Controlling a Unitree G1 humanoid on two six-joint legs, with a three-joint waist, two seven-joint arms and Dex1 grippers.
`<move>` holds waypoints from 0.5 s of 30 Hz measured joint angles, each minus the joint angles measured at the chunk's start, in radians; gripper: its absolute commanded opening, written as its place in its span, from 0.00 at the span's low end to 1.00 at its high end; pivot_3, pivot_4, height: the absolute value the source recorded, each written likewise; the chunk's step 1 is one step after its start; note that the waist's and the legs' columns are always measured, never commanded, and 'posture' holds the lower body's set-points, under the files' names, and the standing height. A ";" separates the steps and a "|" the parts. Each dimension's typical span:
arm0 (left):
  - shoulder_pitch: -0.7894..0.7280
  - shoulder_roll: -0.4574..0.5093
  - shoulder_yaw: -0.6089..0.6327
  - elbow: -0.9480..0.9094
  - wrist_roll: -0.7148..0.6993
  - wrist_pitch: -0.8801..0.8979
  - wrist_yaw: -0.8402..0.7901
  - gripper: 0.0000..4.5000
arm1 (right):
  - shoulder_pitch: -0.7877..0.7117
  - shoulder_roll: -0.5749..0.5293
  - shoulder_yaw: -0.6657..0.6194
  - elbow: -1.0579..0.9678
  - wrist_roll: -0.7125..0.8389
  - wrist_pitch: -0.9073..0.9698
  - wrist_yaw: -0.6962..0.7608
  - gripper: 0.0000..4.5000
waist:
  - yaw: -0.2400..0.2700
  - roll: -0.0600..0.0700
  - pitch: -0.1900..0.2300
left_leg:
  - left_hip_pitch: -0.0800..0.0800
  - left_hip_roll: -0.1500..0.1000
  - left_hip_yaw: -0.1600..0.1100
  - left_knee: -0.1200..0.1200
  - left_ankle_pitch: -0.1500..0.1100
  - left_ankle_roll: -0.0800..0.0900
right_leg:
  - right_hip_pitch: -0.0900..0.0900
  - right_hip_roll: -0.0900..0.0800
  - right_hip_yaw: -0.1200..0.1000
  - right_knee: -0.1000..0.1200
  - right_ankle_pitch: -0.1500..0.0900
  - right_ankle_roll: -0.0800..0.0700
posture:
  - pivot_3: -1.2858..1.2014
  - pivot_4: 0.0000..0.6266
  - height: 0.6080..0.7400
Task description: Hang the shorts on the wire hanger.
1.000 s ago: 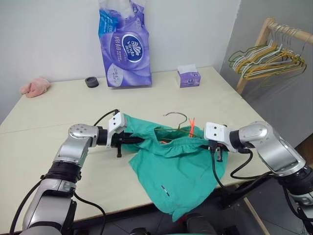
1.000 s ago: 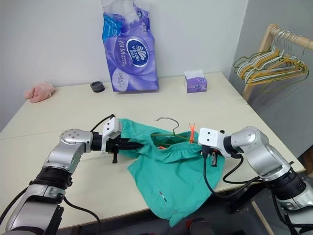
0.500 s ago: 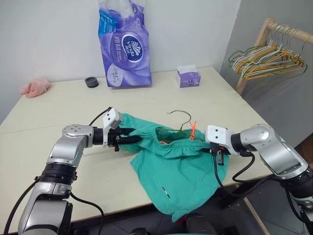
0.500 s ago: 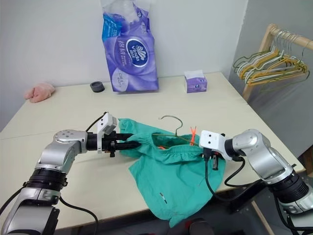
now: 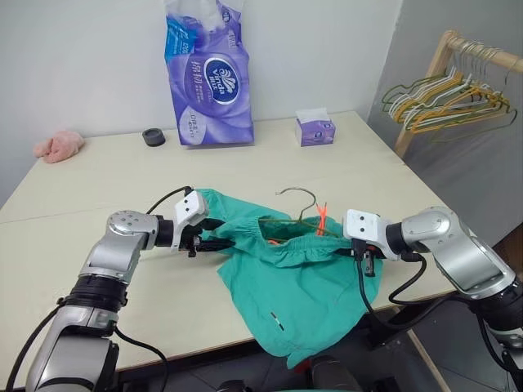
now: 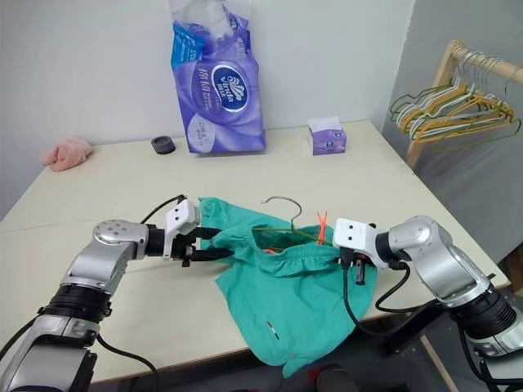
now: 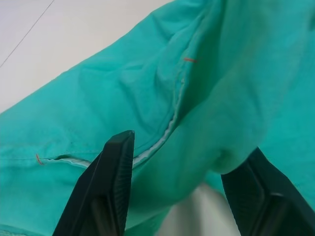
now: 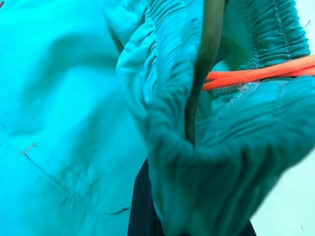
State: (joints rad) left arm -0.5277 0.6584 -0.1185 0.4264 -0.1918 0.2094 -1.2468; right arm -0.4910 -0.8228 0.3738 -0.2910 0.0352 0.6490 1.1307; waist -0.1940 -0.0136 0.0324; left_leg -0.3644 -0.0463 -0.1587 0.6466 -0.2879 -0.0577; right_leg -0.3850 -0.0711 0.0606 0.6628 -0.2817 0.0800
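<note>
The teal-green shorts (image 5: 286, 278) lie over the table's front edge, one leg hanging off it. The wire hanger (image 5: 298, 194) sits inside the waistband, with its hook sticking out at the back. My left gripper (image 5: 219, 238) is at the shorts' left edge. In the left wrist view its fingers (image 7: 106, 191) stand apart, open, with cloth bulging between them. My right gripper (image 5: 343, 245) is shut on the gathered waistband (image 8: 172, 98) at the right end. The hanger's wire (image 8: 209, 44) and an orange cord (image 8: 256, 73) run through the folds there.
A tall purple tissue pack (image 5: 208, 77), a small tissue box (image 5: 315, 131), a black roll (image 5: 153, 136) and a pink cloth (image 5: 59, 145) sit along the back of the table (image 5: 98, 180). A wooden rack with bunched hangers (image 5: 445, 98) stands at the right.
My left gripper was shut on the shorts' left edge; it has opened and let the cloth go, staying beside that edge. The right gripper has kept still.
</note>
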 measured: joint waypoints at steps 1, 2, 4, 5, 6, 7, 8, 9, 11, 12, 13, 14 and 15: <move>-0.005 -0.005 -0.002 0.011 0.003 -0.003 0.000 0.32 | 0.000 0.000 0.000 -0.001 0.001 0.001 0.000 0.00 | -0.001 0.000 0.000 | 0.000 0.000 0.000 0.000 0.000 0.000 | 0.000 0.000 0.000 0.000 0.000 0.000 | 0.43 0.00 1.00; -0.009 -0.006 -0.004 0.016 0.008 -0.009 0.000 0.25 | 0.000 0.000 0.000 -0.001 0.001 0.002 0.000 0.00 | -0.003 0.000 0.000 | 0.000 0.000 0.000 0.000 0.000 0.000 | 0.000 0.000 0.000 0.000 0.000 0.000 | 0.43 0.00 1.00; -0.016 -0.010 -0.004 0.027 0.015 -0.028 0.001 0.11 | 0.000 -0.001 0.000 -0.001 0.002 0.004 0.000 0.00 | -0.003 0.000 0.000 | 0.000 0.000 0.000 -0.001 0.000 0.000 | 0.000 0.000 0.000 0.000 0.000 0.000 | 0.43 0.00 1.00; -0.020 -0.014 -0.004 0.034 0.015 -0.033 0.003 0.05 | 0.000 -0.002 0.000 -0.001 0.002 0.004 0.000 0.00 | -0.003 0.000 0.000 | 0.000 0.000 0.000 -0.001 0.000 0.000 | 0.000 0.000 0.000 0.000 0.000 0.000 | 0.43 0.00 1.00; -0.022 -0.020 -0.003 0.040 0.015 -0.039 0.011 0.00 | 0.000 -0.002 0.000 -0.002 0.002 0.005 0.000 0.00 | -0.002 0.000 0.000 | 0.000 0.000 0.000 0.000 0.000 0.000 | 0.000 0.000 0.000 0.000 0.000 0.000 | 0.43 0.00 1.00; -0.023 -0.025 -0.003 0.046 0.015 -0.042 0.014 0.00 | 0.001 -0.003 0.000 -0.003 0.003 0.006 0.000 0.00 | -0.002 0.000 0.000 | 0.000 0.000 0.000 0.000 0.000 0.000 | 0.000 0.000 0.000 0.000 0.000 0.000 | 0.43 0.00 1.00; -0.023 -0.028 -0.003 0.051 0.015 -0.044 0.015 0.00 | 0.001 -0.006 0.000 -0.005 0.003 0.007 0.000 0.00 | -0.002 0.000 0.000 | 0.000 0.000 0.000 0.000 0.000 0.000 | 0.000 0.000 0.000 0.000 0.000 0.000 | 0.43 0.00 1.00; -0.023 -0.029 -0.003 0.055 0.016 -0.047 0.017 0.00 | 0.004 -0.011 0.000 -0.011 0.005 0.010 0.000 0.00 | -0.002 0.000 0.000 | 0.000 0.000 0.000 0.000 0.000 0.000 | 0.000 0.000 0.000 0.000 0.000 0.000 | 0.43 0.00 1.00; -0.023 -0.030 -0.003 0.059 0.018 -0.063 0.026 0.00 | 0.014 -0.028 -0.001 -0.021 0.008 0.013 0.001 0.00 | -0.002 0.000 0.000 | 0.000 0.000 0.000 0.000 0.000 0.000 | 0.000 0.000 0.000 0.000 0.000 0.000 | 0.43 0.00 1.00; -0.024 -0.031 -0.003 0.060 0.020 -0.069 0.033 0.00 | 0.022 -0.037 -0.003 -0.026 0.011 0.014 0.001 0.00 | -0.002 0.000 0.000 | 0.000 0.000 0.000 0.000 0.000 0.000 | 0.000 0.000 0.000 0.000 0.000 0.000 | 0.43 0.00 1.00; -0.024 -0.031 -0.003 0.064 0.023 -0.075 0.038 0.00 | 0.035 -0.047 -0.006 -0.032 0.015 0.015 0.002 0.00 | -0.002 0.000 0.000 | 0.000 0.000 0.000 0.000 0.000 0.000 | 0.000 0.000 0.000 0.000 0.000 0.000 | 0.43 0.00 1.00; -0.024 -0.031 -0.003 0.070 0.025 -0.081 0.038 0.00 | 0.043 -0.055 -0.006 -0.034 0.017 0.015 0.002 0.00 | -0.002 0.000 0.000 | 0.000 0.000 0.000 0.000 0.000 0.000 | 0.000 0.000 0.000 0.000 0.000 0.000 | 0.43 0.00 1.00; -0.024 -0.031 -0.003 0.076 0.028 -0.086 0.039 0.00 | 0.052 -0.066 -0.006 -0.034 0.020 0.015 0.002 0.00 | -0.002 0.000 0.000 | 0.000 0.000 0.000 0.000 0.000 0.000 | 0.000 0.000 0.000 0.000 0.000 0.000 | 0.43 0.00 1.00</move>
State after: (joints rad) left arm -0.5517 0.6274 -0.1214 0.5026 -0.1634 0.1230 -1.2082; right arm -0.4392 -0.8888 0.3675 -0.3248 0.0552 0.6640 1.1331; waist -0.1963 -0.0136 0.0324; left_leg -0.3643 -0.0462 -0.1585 0.6464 -0.2879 -0.0576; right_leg -0.3851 -0.0712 0.0605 0.6627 -0.2817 0.0800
